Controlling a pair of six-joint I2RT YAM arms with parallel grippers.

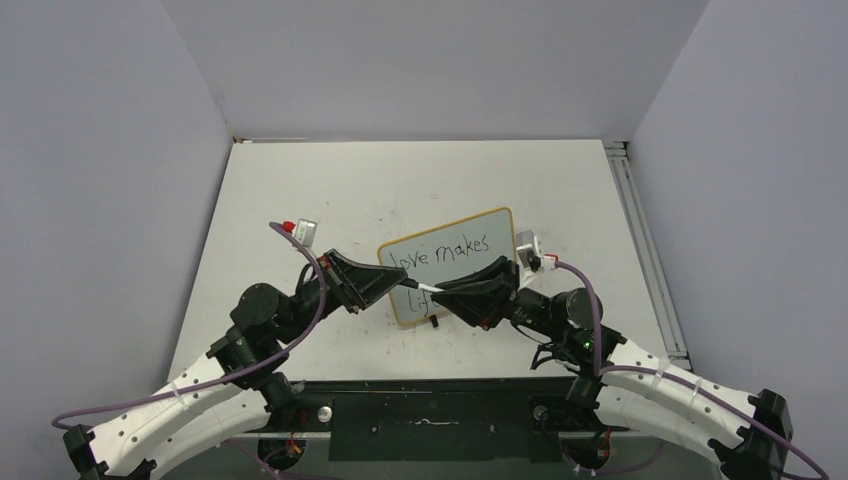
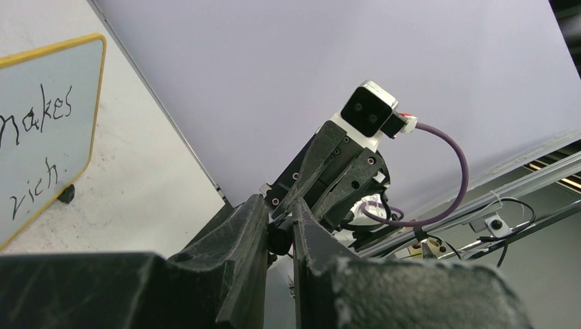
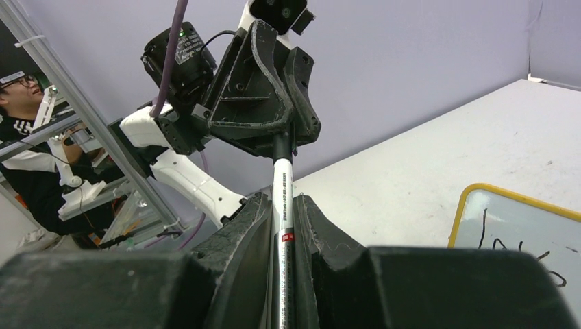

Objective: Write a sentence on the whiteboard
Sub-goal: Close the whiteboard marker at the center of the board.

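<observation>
Left of centre in the top view: left gripper pinched narrow on the black end of the marker. Just right of it: right gripper clamped tight on the white barrel. Behind both, mid-frame: whiteboard, with the sentence partly hidden by the arms. Probably light and stiff, apt to slide. Best taken by the yellow frame, never the inked face, which would likely smear.

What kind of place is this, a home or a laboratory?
Probably a robotics laboratory: plain grey panels enclose the table, an aluminium rail runs beside it, and a person sits nearby.
</observation>
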